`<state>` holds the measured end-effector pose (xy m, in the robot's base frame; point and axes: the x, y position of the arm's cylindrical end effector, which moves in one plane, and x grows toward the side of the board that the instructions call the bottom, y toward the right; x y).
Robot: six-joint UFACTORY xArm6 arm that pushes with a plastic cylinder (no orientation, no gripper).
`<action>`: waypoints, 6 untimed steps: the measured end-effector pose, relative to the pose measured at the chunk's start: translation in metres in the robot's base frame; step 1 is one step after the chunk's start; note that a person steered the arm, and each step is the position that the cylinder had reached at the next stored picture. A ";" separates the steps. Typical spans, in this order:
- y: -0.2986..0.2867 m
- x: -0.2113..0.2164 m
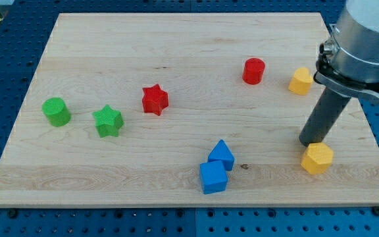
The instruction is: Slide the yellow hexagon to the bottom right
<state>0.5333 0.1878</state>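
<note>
My tip (310, 142) rests on the bench (176, 59) touching the far-left edge of the yellow hexagon (317, 158), which lies near the bench's near right corner. There is no claw; the rod holds nothing. A second yellow block (301, 81) sits farther back, right of the red cylinder (254, 70).

Bright even overhead light, soft short shadows under blocks, sharp focus, no glare.
</note>
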 end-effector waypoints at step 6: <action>-0.030 0.082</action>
<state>0.6158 0.1576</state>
